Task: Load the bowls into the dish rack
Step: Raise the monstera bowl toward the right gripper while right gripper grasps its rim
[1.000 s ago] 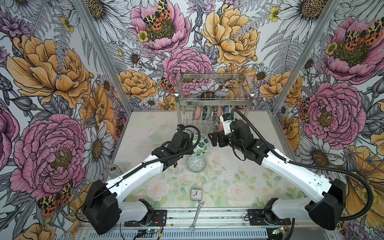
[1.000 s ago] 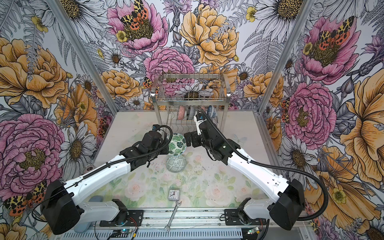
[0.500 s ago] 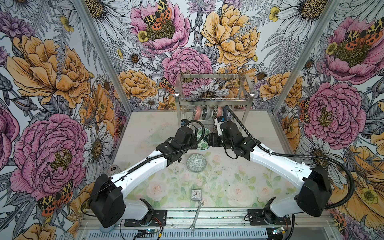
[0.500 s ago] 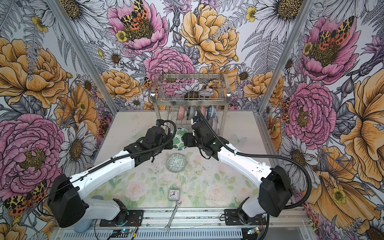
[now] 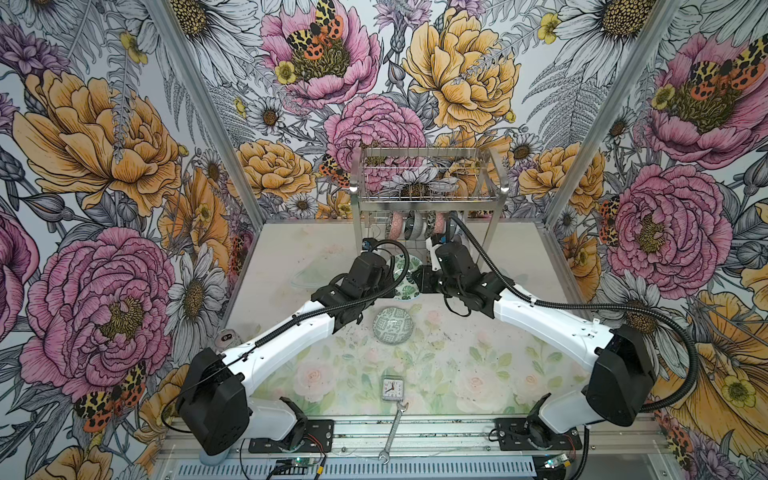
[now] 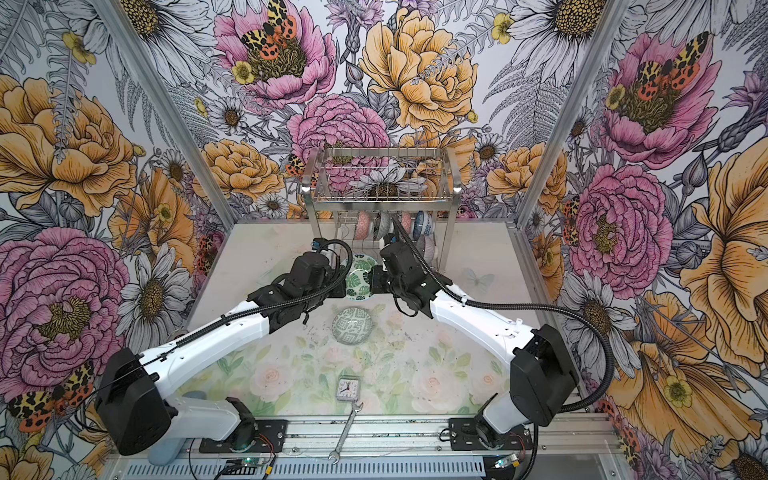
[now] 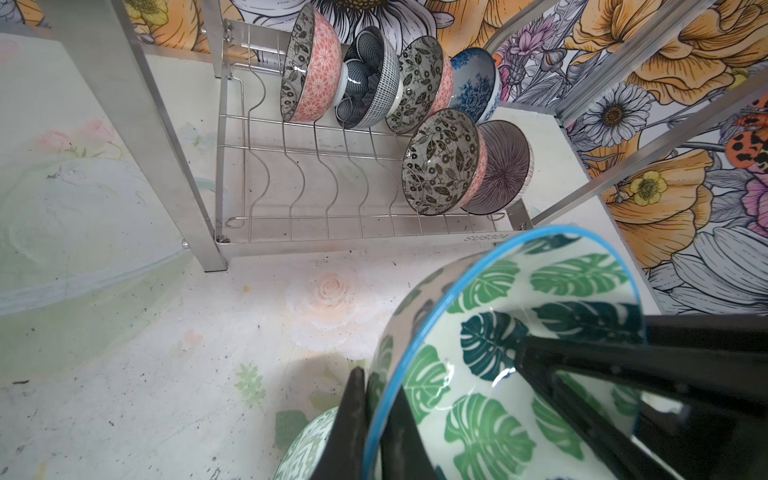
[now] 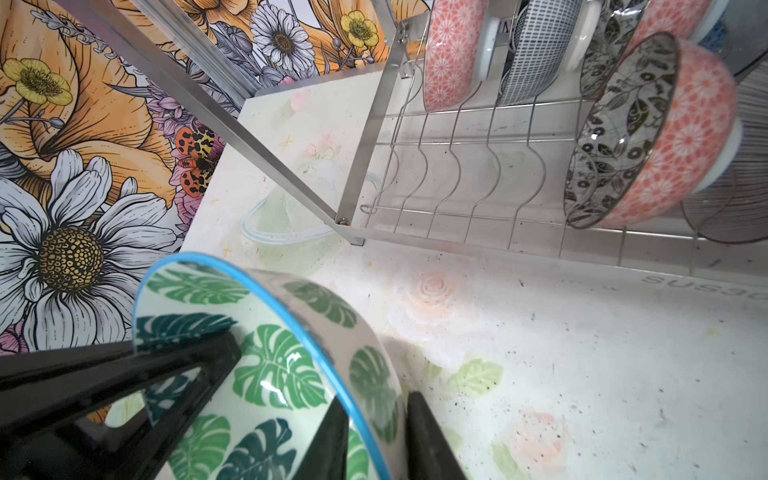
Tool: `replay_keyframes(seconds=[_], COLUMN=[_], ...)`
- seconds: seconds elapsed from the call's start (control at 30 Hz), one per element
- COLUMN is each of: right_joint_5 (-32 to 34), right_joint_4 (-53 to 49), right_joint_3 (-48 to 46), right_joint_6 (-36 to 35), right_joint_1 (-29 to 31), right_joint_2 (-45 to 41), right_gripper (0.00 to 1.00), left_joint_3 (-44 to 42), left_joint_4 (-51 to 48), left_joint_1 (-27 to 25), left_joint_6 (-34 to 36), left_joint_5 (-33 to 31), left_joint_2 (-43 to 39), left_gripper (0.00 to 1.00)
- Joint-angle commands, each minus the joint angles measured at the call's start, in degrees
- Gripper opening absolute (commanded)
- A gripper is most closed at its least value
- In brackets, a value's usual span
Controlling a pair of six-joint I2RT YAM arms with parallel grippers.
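The leaf bowl [image 5: 406, 277] is held tilted over the counter [image 5: 457, 357], just before the dish rack [image 5: 428, 203]. In both top views the grips are hidden by the wrists. In the left wrist view the left hand [image 7: 365, 399] is seen clamped narrow on the rim. In the right wrist view the right hand [image 8: 376, 428] is seen closed on the opposite wall. Six racked bowls [image 7: 444, 162] are counted only in the left wrist view. A grey-green bowl [image 5: 392, 326] on the counter is seen whole only from above.
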Motion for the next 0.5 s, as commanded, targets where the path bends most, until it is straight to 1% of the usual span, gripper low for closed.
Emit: replay_keyframes(seconds=[0.0, 0.07, 0.1, 0.47], right_joint_5=[-0.46, -0.46, -0.37, 0.55], right_joint_4=[2.52, 2.49, 2.51, 2.50], right_joint_3=[1.84, 2.03, 2.14, 2.32], right_joint_6=[0.49, 0.34, 0.22, -0.99], right_joint_1=[0.17, 0.17, 0.09, -0.34], right_joint_2=[0.97, 1.03, 0.97, 0.41], right_gripper=[0.13, 0.01, 0.00, 0.00], left_joint_3=[2.14, 1.78, 1.78, 1.16], left_joint_4=[5.58, 5.99, 5.99, 5.99], left_joint_1=[-0.42, -0.42, -0.42, -0.38], left_joint_6=[0.59, 0.51, 0.50, 0.30], left_joint_5=[2.95, 3.29, 3.30, 3.09], left_joint_2=[-0.68, -0.67, -0.67, -0.98], left_gripper=[0.00, 0.00, 0.00, 0.00])
